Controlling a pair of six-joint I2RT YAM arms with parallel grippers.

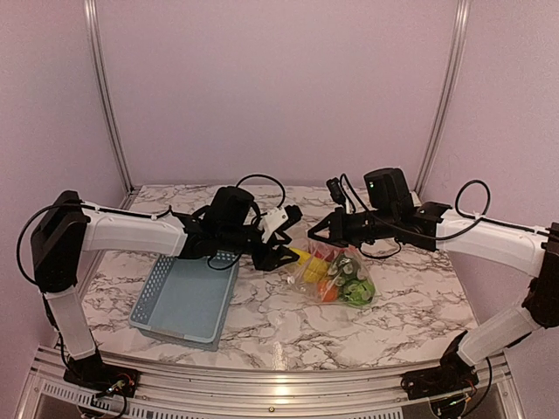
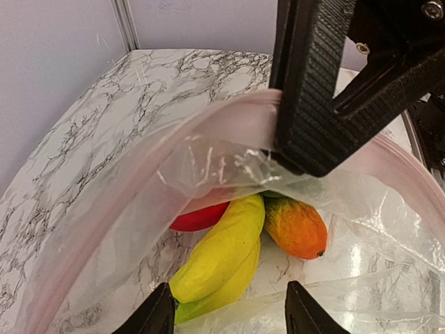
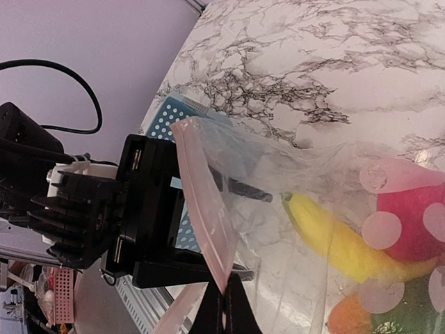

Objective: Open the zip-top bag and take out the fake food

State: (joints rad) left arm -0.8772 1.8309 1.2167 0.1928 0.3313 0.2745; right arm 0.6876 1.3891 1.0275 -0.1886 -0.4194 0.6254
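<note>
Clear plastic of the zip-top bag (image 1: 336, 272) lies on the marble table (image 1: 419, 305), just right of the blue basket (image 1: 185, 298). The fake food (image 1: 341, 281) sits inside: banana (image 2: 221, 259), red fruit (image 2: 200, 218) and orange-green piece (image 2: 297, 227). The right gripper (image 3: 226, 306) pinches the pink zip strip (image 3: 201, 202) tight. The left gripper (image 2: 228, 299) faces the bag's mouth, fingers spread apart.

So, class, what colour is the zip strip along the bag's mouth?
Pale translucent pink. The zip strip shows best in the right wrist view.
</note>
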